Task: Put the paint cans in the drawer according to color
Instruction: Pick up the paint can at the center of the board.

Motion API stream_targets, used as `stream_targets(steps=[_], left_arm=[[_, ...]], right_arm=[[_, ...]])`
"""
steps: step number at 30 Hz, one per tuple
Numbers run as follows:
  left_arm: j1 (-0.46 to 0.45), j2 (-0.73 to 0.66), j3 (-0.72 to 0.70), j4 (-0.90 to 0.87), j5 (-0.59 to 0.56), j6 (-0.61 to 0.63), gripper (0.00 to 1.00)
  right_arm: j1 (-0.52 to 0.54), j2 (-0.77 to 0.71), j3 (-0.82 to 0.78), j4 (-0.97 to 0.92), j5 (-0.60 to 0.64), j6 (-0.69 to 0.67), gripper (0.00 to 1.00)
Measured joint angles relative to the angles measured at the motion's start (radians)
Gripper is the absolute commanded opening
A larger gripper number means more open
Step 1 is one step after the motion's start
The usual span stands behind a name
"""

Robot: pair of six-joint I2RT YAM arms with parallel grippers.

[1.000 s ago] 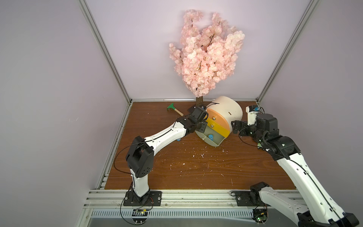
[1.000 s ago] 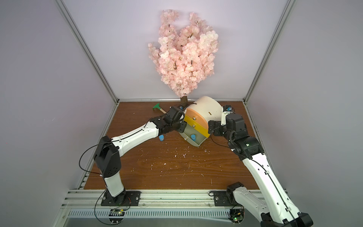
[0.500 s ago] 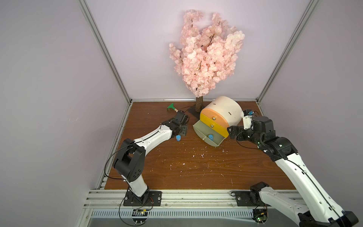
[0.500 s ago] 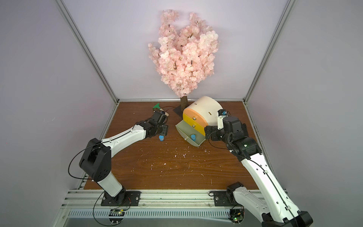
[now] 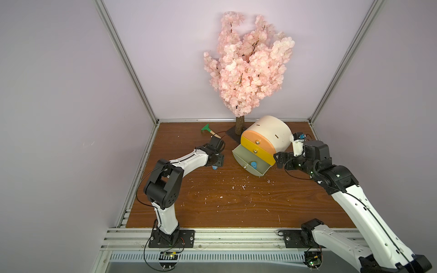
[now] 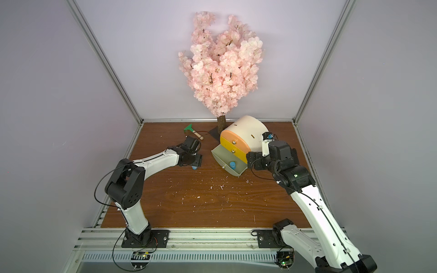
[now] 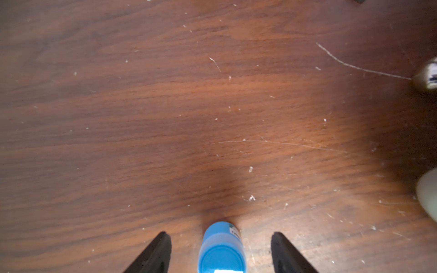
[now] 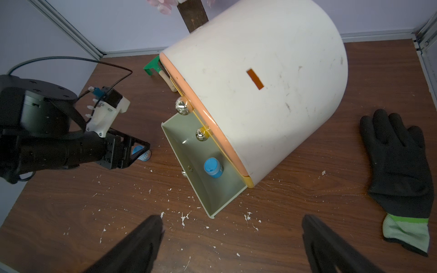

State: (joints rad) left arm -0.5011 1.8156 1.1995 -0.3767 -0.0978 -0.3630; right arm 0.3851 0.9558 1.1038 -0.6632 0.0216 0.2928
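The cream drawer cabinet [image 5: 269,134] lies tilted at the back of the table, and its grey drawer [image 5: 238,157] is pulled open. One blue paint can [image 5: 253,164] [image 8: 212,167] stands inside that grey drawer. A second blue paint can [image 7: 221,248] [image 6: 194,167] rests on the wood left of the cabinet. My left gripper [image 7: 220,234] [image 5: 50,163] is open around it, with a gap on each side. My right gripper [image 8: 231,217] [image 5: 280,160] is open and empty, just right of the grey drawer. No red or white cans show.
A pink blossom tree [image 5: 248,71] stands behind the cabinet. A green-headed toy tool [image 5: 209,131] lies at the back left. In the right wrist view a black glove [image 8: 397,165] lies right of the cabinet. White crumbs dot the table's middle.
My left arm has pulled back from the drawer front to the left and come down over the blue can on the table, jaws now closing. My right gripper has moved slightly left and lower, close by the cabinet.
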Motion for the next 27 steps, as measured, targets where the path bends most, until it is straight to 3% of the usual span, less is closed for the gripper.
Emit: stream_targets(steps=[12,19,27], left_arm=[[0.0,0.0,-0.061,0.015,0.008,-0.04,0.57],[0.0,0.0,-0.079,0.022,0.008,-0.05,0.42],[0.0,-0.016,-0.079,0.022,-0.002,-0.043,0.33]], right_arm=[[0.0,0.0,0.0,0.001,0.0,0.003,0.98],[0.0,0.0,-0.001,0.001,0.0,0.003,0.98],[0.002,0.0,-0.001,0.001,0.0,0.004,0.98]])
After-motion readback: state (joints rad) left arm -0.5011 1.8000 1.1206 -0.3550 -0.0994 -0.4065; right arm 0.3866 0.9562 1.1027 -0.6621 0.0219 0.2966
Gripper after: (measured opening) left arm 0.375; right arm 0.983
